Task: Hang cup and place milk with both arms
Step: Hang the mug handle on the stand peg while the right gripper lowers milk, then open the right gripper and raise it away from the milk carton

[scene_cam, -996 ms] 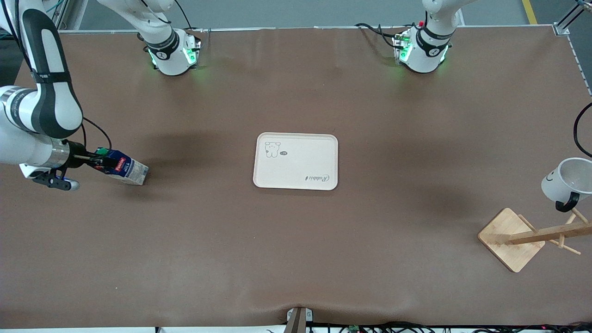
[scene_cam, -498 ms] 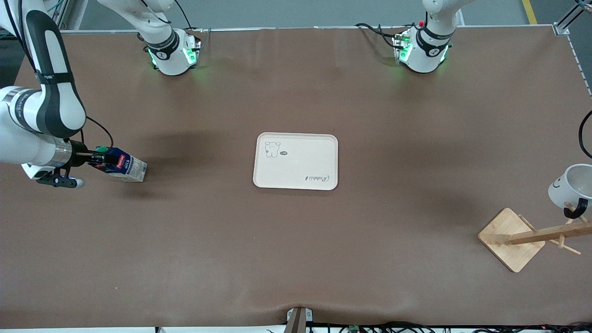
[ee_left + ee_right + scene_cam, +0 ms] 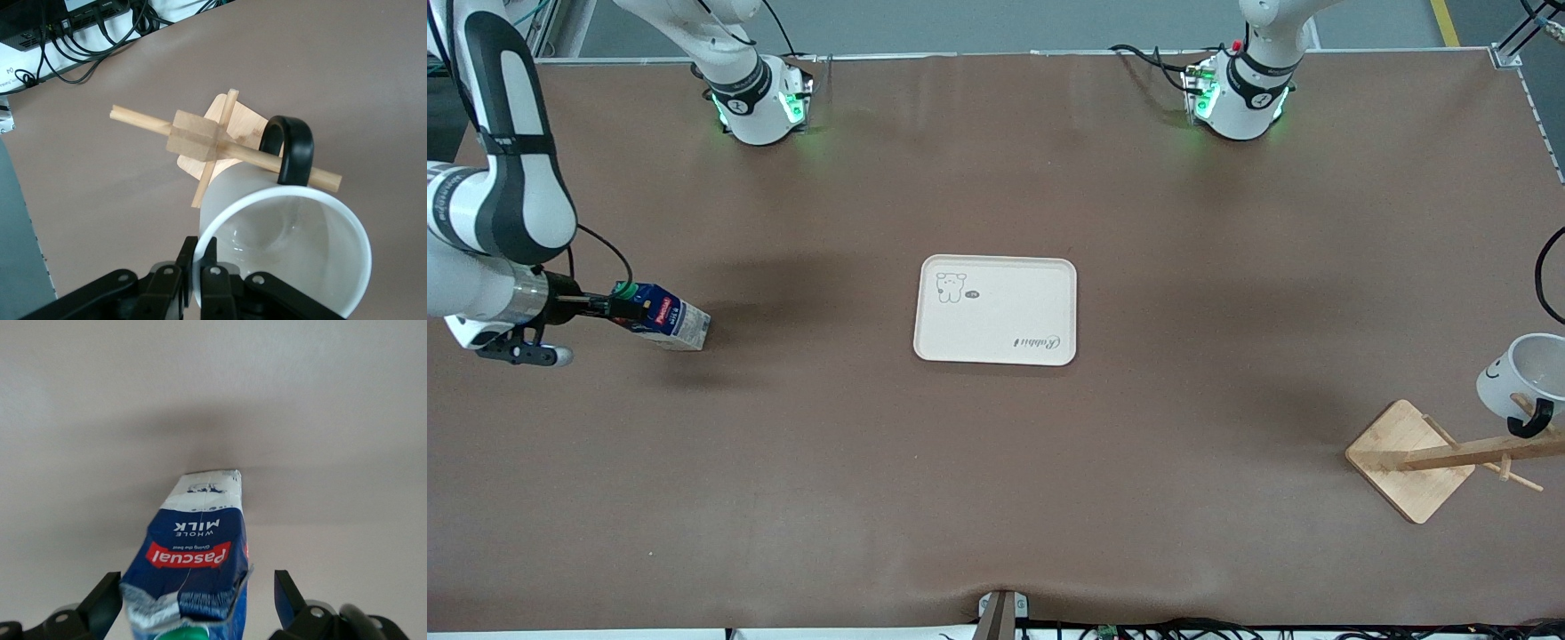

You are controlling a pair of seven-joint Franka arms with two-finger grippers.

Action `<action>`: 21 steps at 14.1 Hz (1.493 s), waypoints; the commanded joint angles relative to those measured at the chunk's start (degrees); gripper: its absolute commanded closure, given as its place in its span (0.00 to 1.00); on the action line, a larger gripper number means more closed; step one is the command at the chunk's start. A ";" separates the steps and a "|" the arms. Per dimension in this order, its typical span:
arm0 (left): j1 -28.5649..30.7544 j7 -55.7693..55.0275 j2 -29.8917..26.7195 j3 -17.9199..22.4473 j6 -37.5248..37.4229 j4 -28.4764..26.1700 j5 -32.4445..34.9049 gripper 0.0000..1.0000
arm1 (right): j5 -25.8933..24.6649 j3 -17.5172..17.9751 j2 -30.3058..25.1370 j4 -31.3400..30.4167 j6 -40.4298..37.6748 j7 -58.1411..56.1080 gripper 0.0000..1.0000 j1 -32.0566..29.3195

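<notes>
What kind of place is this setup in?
Probably a robotics lab: two white robot arms bolted to a brown-covered table, with black cables along its edge and grey floor around it.

Glossy cup (image 3: 293, 253), bare-wood rack (image 3: 200, 137)

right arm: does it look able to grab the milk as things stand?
Likely yes. The right hand is open, with one finger on each side of the milk at its cap end, and nothing stands between them.
</notes>
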 commanded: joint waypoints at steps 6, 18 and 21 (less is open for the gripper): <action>0.17 -1.96 0.92 -0.70 0.54 1.47 -3.51 0.00 | -0.74 0.91 -0.37 10.80 -11.78 0.11 0.00 1.07; -0.27 -16.09 -3.03 -2.97 -5.43 1.12 -3.43 0.00 | -1.44 0.82 0.95 34.55 -19.55 0.99 0.00 2.13; -0.18 -20.14 -3.65 -4.73 -6.93 1.11 -3.34 0.00 | -0.56 1.43 -3.61 33.76 -29.03 0.47 0.00 2.91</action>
